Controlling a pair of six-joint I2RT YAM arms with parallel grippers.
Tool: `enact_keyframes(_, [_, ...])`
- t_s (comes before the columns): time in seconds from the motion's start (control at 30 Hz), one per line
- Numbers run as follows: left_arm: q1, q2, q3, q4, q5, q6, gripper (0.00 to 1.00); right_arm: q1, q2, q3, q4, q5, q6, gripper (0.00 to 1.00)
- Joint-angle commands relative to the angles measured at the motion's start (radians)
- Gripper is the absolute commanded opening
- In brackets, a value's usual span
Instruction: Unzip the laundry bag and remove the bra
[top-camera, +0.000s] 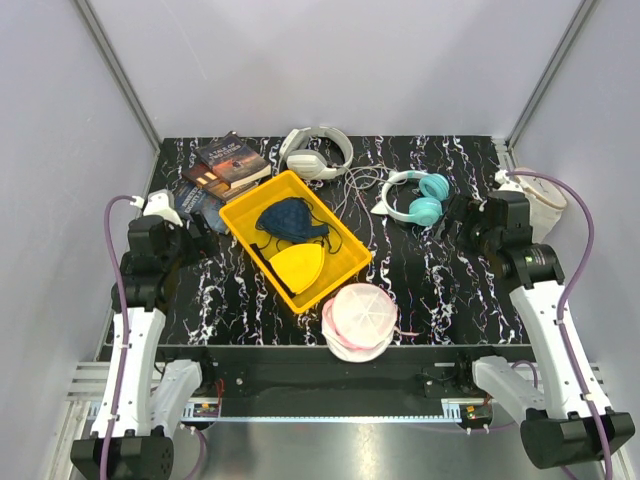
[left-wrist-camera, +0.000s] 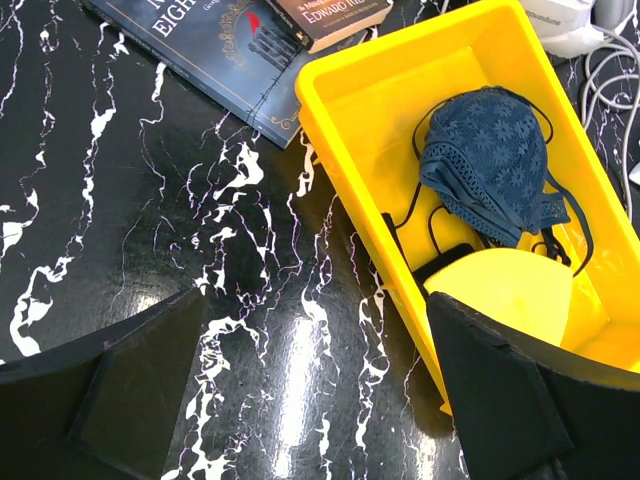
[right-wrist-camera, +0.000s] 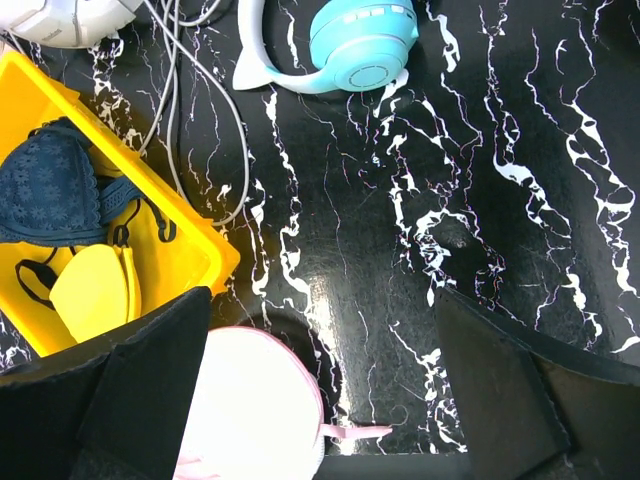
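Sitting beside yellow tray (left-wrist-camera: 350, 105), laundry bag (top-camera: 358, 318); left tool (left-wrist-camera: 315, 400) and right tool (right-wrist-camera: 320, 395) apart

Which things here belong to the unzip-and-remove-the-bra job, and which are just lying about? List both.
Job:
laundry bag
navy bra, lying in the yellow bin

Lying about:
yellow bin
yellow bra
books
white headphones
teal headphones
cream mesh bag

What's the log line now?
left pincer open; right pincer open; navy lace bra in yellow plastic bin; round pink-rimmed white mesh bag beside bin
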Motion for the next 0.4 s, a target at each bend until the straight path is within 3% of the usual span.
enact_keyframes(0.0, [0.005,-0.021,0.047,0.005,0.039,0.035,0.99,-0.004,0.002,-0.020,0.024,-0.021,-0.021,1.00])
enact_keyframes(0.37, [0.005,-0.012,0.051,0.014,0.065,0.038,0.99,-0.004,0.005,-0.028,0.024,-0.023,-0.042,1.00])
